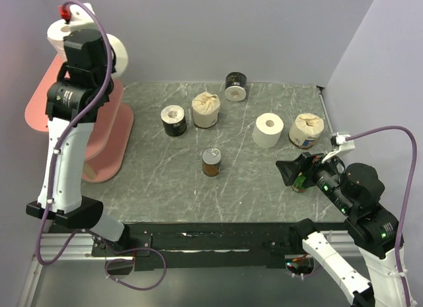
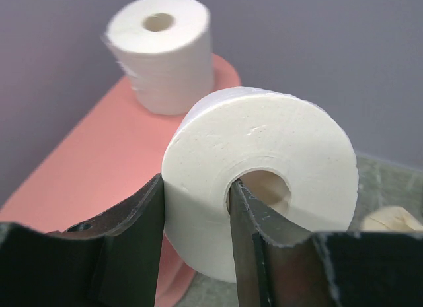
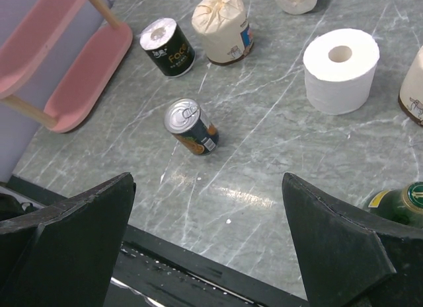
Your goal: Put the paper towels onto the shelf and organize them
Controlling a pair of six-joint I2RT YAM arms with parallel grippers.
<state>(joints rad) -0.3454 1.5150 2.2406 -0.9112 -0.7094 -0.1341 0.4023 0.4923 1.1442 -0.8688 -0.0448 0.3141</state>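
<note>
My left gripper is shut on a plain white roll, one finger inside its core and one outside. It holds the roll beside the top of the pink shelf. A second white roll stands on the top board. On the table stand a black-wrapped roll, a cream roll, another black roll, a white roll and a cream roll. My right gripper is open and empty, high over the table's front right.
A small brown tin can stands mid-table, also in the right wrist view. A green bottle stands well below my right gripper. The shelf's lower boards reach onto the table's left side. Walls close the back and right.
</note>
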